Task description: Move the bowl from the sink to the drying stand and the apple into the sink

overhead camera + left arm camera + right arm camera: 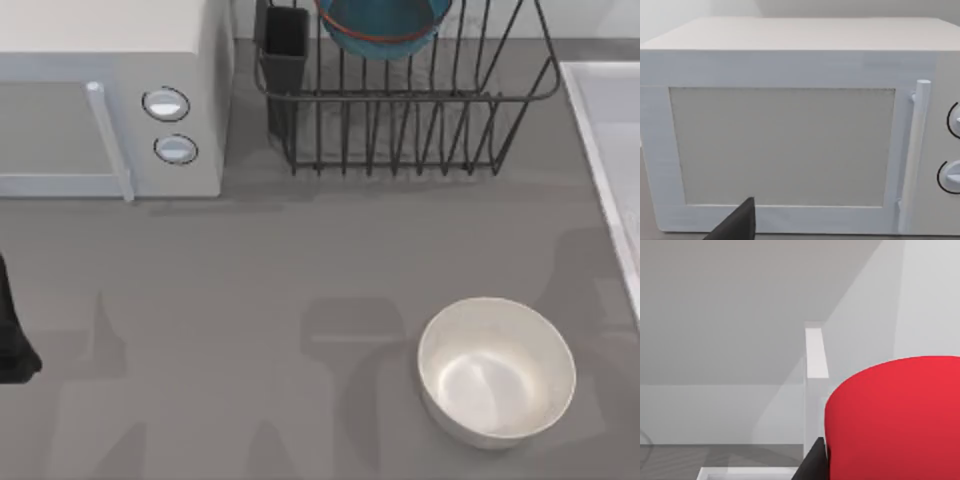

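The teal-blue bowl with its orange-red rim line stands among the upright bars of the black wire drying stand at the table's far middle. The red apple looms close in the right wrist view. My right gripper is shut on it, one dark finger against its side. A pale rim of the sink shows below it. In the top view the sink runs along the right edge. My left arm rests at the table's left edge, facing the microwave.
A white microwave with two round knobs fills the far left; its door faces the left wrist camera. A glossy white bowl sits at the front right. The rack's black square cup is at its left corner.
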Robot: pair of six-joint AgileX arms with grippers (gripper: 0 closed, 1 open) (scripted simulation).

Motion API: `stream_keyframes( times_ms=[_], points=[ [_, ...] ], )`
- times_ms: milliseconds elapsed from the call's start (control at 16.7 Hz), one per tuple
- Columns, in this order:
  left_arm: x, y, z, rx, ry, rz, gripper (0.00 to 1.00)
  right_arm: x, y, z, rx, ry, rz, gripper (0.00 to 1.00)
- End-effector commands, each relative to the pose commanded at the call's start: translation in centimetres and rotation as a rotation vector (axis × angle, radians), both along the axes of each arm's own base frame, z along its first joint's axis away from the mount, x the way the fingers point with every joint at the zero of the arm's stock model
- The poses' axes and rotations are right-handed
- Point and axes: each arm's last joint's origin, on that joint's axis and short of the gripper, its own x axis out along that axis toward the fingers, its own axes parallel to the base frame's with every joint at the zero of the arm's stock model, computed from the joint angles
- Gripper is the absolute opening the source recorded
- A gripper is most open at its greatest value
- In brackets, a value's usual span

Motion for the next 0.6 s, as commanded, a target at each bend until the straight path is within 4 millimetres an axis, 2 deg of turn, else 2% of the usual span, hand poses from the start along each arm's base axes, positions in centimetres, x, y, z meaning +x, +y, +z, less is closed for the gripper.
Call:
stream_keyframes(
  times_ms=[120, 240, 600],
  points=[
    [0.0, 0.0, 0.0, 0.000, 0.000, 0.000, 1.00, 0.1, -0.1, -0.3, 0.000, 0.001, -0.002, 0.00],
    [0.0, 0.0, 0.0, 0.000, 0.000, 0.000, 1.00, 0.5, -0.4, -1.5, 0.003, 0.005, -0.002, 0.00],
    [0.0, 0.0, 0.0, 0.000, 0.000, 0.000, 1.00, 1.3, -1.0, -8.7, -0.005, -0.005, 0.003, 0.00]
  ],
)
